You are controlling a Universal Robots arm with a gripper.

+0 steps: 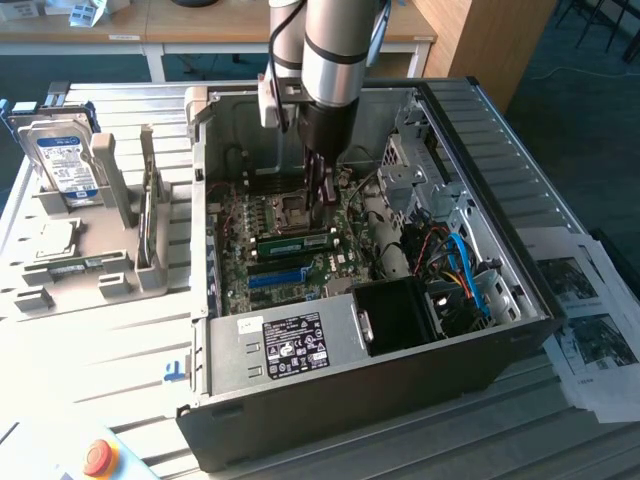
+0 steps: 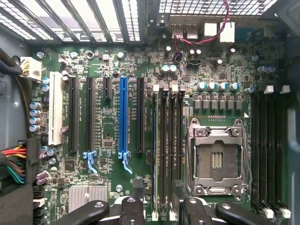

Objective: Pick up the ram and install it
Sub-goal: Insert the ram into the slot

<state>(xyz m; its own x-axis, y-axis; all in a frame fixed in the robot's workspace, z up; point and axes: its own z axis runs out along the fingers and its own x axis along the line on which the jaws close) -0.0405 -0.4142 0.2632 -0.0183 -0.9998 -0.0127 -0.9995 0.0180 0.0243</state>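
Note the tool (image 1: 322, 188) low inside the open computer case (image 1: 500, 170): released, jaws spread wide, gripping nothing. Find the ram (image 1: 295, 243) standing on edge in a slot on the motherboard (image 1: 235, 250), close beneath the tool. Apparently placed already, though impossible to tell from here whether fully latched. From the wrist view, see the fingertips (image 2: 131, 212) straddling the bank of memory slots (image 2: 171, 150) beside the processor socket (image 2: 215, 157), apart from the board.

Judging by this, at the seating-and-letting-go part of the job. To do it well:

- Keep the jaws wide and clear of both long faces of the stick, so as not to drag or tilt it.
- Move only along the stick's own upright line, never sideways across the slots.
- Check both end clips for a closed, level look, and treat a stick higher at one end as half seated.
- If pressing, push squarely on the top edge, evenly, not at one corner.
- Mind the cable bundle (image 1: 455, 265) toward the exterior view's right of the case.
- Leave the hard drive (image 1: 65, 160) in its grey rack (image 1: 120, 190) on the tabletop (image 1: 100, 350), at the exterior view's left, well apart from all this.
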